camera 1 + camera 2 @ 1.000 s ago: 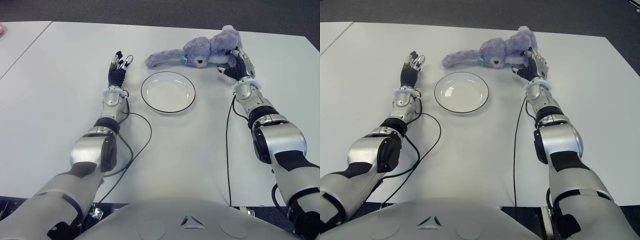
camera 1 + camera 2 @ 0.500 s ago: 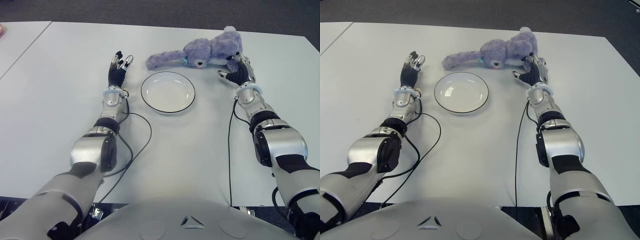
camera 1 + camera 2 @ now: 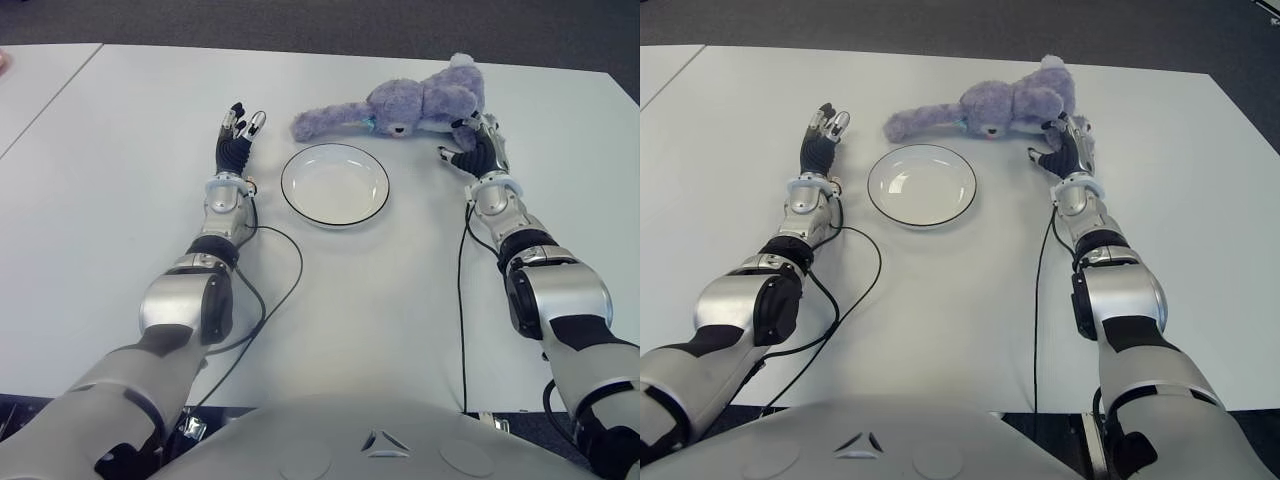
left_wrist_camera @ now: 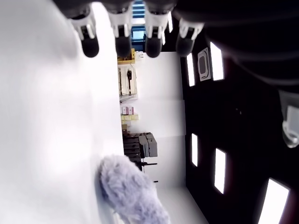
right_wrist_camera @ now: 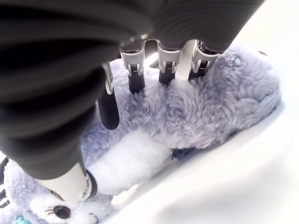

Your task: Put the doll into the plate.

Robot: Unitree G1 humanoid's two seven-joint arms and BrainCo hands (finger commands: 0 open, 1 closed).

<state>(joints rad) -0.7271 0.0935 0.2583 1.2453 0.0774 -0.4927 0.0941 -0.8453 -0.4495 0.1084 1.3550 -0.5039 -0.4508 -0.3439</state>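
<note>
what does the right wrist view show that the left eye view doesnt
Only the right wrist view shows, close up, the right robot hand's fingers spread over the doll's fur with their tips against it, not closed around it, plus the doll's eye.

Only the left eye view shows the empty plate, the left robot hand open to the plate's left, and both arms.

Both show the purple doll lying on the table with the right robot hand at it, outside the plate.
</note>
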